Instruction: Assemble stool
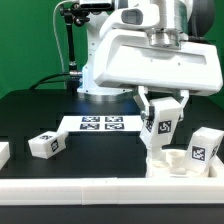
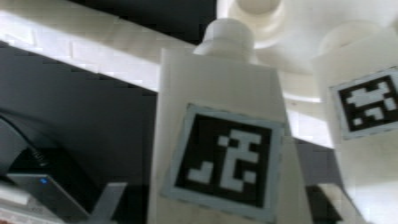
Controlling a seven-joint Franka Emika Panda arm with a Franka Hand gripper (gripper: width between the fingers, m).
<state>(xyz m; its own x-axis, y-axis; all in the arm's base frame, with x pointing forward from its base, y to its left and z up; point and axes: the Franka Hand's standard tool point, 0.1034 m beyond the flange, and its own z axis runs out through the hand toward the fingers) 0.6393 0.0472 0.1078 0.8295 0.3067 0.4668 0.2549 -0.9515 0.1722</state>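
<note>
In the exterior view, the white arm reaches down over the black table. Its gripper is pressed onto a leg, one finger on each side. The leg is upright with its square tag facing the camera. The round seat lies on the table directly under the leg. The leg's lower end meets the seat's rim at about eleven o'clock, but whether the two touch cannot be told. A second leg stands at the seat's two o'clock, set in the seat inside the rim, with its tag also facing the camera. A third leg lies on its side at the seat's nine o'clock, well apart from it. The marker board lies flat at the seat's ten o'clock, between the third leg and the gripper. A long white rail runs along the table edge at six o'clock.

In the wrist view, the leg fills the middle, slightly tilted, with its tag close to the camera and a round peg at its far end. The fingers flank it at the near end. The second leg is just beside it with its tag showing. The white shapes beyond the peg are too blurred to name.
</note>
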